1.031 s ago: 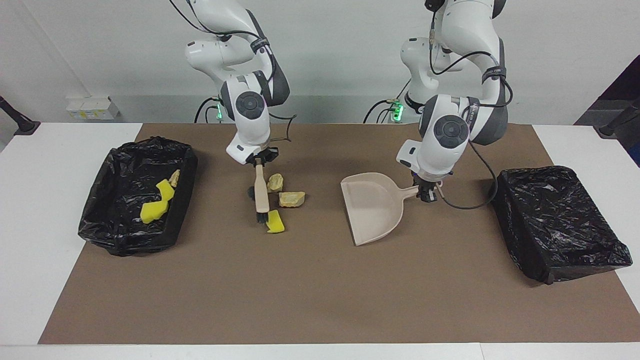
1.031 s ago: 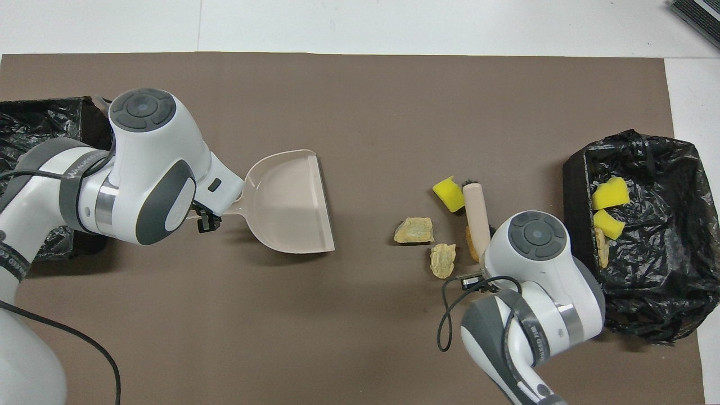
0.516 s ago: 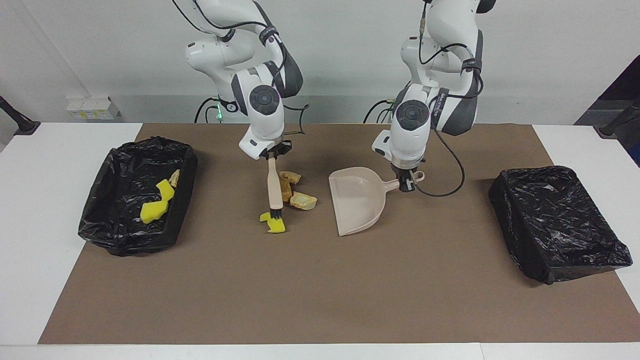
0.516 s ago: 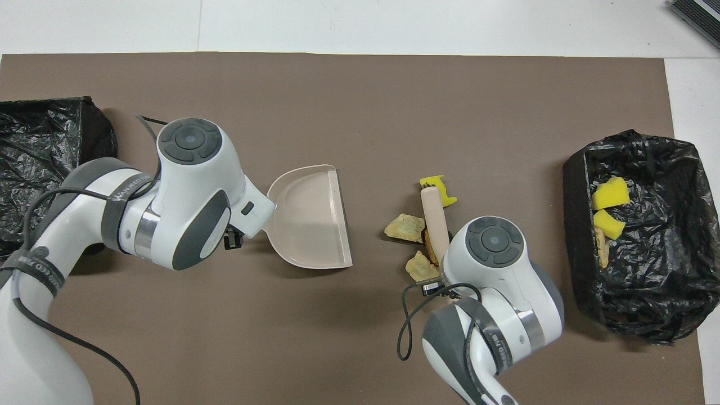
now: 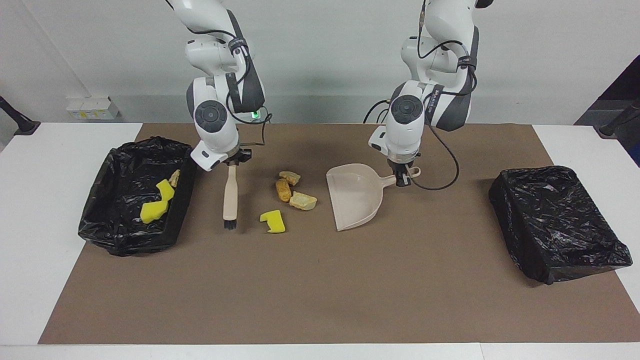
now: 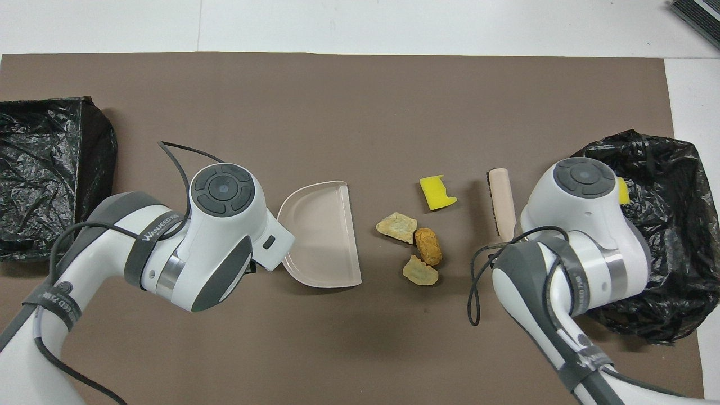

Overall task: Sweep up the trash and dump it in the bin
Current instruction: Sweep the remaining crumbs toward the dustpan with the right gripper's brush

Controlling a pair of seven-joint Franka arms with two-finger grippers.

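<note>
The four loose scraps — a yellow sponge chunk [image 5: 272, 221], an orange-brown bread-like piece [image 5: 283, 189] and two pale lumps [image 5: 303, 200] — lay between the beige brush [image 5: 230, 197], clamped by the right gripper [image 5: 231, 162], and the beige plastic dustpan [image 5: 356, 200], whose handle the left gripper [image 5: 401, 179] pinched. A hard stroke could scatter the sponge wide of the pan's mouth.

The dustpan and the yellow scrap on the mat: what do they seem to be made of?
The dustpan looks like moulded beige plastic: smooth, evenly coloured, with a thin raised rim. The yellow scrap looks like sponge foam: bright, matt, with cut edges and a notch. Its softness cannot be confirmed from sight.
</note>
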